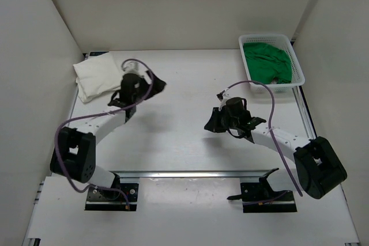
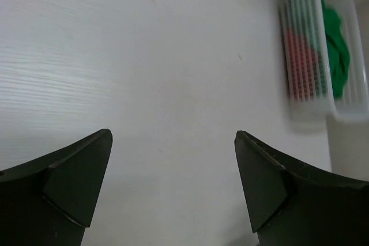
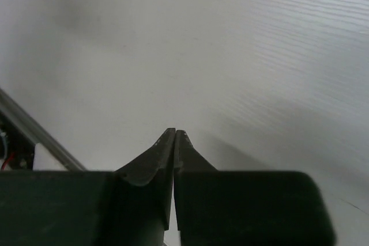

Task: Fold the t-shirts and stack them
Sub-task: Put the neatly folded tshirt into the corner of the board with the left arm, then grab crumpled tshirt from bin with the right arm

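White shirt (image 1: pixel 95 79): folded into a thick pad, lying flat at far-left corner of desk (image 1: pixel 184 73), close to the side wall. Green shirt (image 1: pixel 265 60): crumpled, not folded, inside basket (image 1: pixel 298 68) at far-right corner of desk; it fills most of the basket. Red shirt (image 2: pixel 301 56): seen in left wrist view only, as red cloth showing through the basket's slatted side wall, lower than the green; view is blurred there, so its shape can't be told. No shirt lies on another outside the basket; white one is well apart from the other two. Left claw (image 1: pixel 154 86): just right of white shirt, not touching it, pointing across desk twd the basket. Jaws spread wide, nothing betw. them; wrist view shows only bare desk surface in the gap. Right claw (image 1: pixel 212 124): near mid-desk, right of centre, pointing left, well apart from basket and from all shirts. Jaws pressed together tip to tip, no cloth caught betw. them; wrist view shows bare desk beyond the tips and the metal rail at desk's near edge at lower left. Both arms bent at elbow, bases at near edge, purple cables looped along each. Neither claw's tips touch the desk.
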Robot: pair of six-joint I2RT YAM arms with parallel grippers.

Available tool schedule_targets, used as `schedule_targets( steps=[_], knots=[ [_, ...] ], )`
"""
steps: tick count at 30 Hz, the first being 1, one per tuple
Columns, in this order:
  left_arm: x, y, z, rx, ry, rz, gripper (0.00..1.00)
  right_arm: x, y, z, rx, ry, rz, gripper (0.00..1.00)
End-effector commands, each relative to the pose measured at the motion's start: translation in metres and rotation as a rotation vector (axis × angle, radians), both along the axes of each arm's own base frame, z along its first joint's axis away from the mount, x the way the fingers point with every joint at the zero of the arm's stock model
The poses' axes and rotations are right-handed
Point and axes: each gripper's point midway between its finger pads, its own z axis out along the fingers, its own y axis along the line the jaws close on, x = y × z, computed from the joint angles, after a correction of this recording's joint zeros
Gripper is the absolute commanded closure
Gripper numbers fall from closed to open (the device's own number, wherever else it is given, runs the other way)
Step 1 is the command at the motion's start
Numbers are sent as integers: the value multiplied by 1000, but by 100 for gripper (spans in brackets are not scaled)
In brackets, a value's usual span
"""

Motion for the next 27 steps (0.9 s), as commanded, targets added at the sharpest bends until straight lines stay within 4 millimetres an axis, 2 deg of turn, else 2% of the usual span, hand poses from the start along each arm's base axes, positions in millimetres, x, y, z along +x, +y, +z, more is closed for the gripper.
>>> schedule_targets(
  steps=[1, 2, 3, 5, 6, 7, 8, 9, 10, 11, 12, 14, 15, 16, 17, 18, 19, 21, 22, 24, 25, 26, 27],
  knots=[
    [-37, -52, -2, 266, -47, -154, 2, 34, -24, 18, -71, -76, -144, 100],
    [-46, -71, 6, 326, -80, -200, 1, 37, -24, 26, -57, -74, -140, 100],
    [-60, -90, 5, 355, -78, -262, 4, 40, -27, 29, -42, -61, -150, 100],
    [-79, -110, -1, 355, -57, -388, 2, 44, -22, 32, -54, -53, -162, 100],
    [-81, -111, -5, 361, -45, -414, 1, 46, -24, 28, -89, -67, -177, 97],
    [-79, -104, -12, 391, -17, -392, 1, 50, -17, 31, -118, -121, -145, 96],
    [-73, -95, -9, 427, -19, -342, 1, 51, -16, 35, -138, -168, -123, 95],
    [-67, -84, -14, 437, -17, -304, 1, 63, -21, 40, -146, -226, -160, 95],
    [-54, -80, 3, 391, -100, -274, 2, 74, -28, 42, -148, -269, -208, 93],
    [-51, -81, 2, 335, -150, -278, 1, 85, -38, 48, -144, -308, -225, 90],
    [-48, -75, 7, 310, -184, -255, 1, 95, -37, 62, -107, -367, -231, 82],
    [-37, -63, -1, 327, -206, -169, 1, 121, -60, 80, -115, -491, -339, 74],
    [-30, -62, 4, 344, -224, -140, 1, 128, -70, 79, -142, -529, -360, 65],
    [-26, -63, 0, 364, -220, -124, 1, 139, -74, 86, -135, -581, -396, 56],
    [-19, -64, 3, 392, -246, -91, 2, 150, -81, 96, -131, -638, -412, 7],
    [-12, -63, 3, 423, -264, -50, 2, 161, -87, 97, -136, -659, -434, 1],
    [-9, -61, 7, 440, -286, -26, 1, 168, -88, 87, -151, -648, -439, 1],
    [4, -66, 0, 474, -312, 12, 1, 190, -95, 93, -155, -687, -462, 1],
    [9, -71, 5, 494, -336, 22, 1, 197, -95, 84, -179, -681, -455, 1],
    [20, -81, 2, 503, -360, 16, 1, 204, -89, 76, -215, -725, -442, 1],
    [23, -92, -20, 517, -332, -18, 1, 208, -87, 77, -247, -774, -449, 1],
    [26, -96, -24, 507, -327, -18, 1, 206, -80, 65, -266, -774, -429, 1],
    [28, -98, -37, 512, -312, -32, 1, 206, -82, 58, -282, -783, -434, 0]
  ],
)
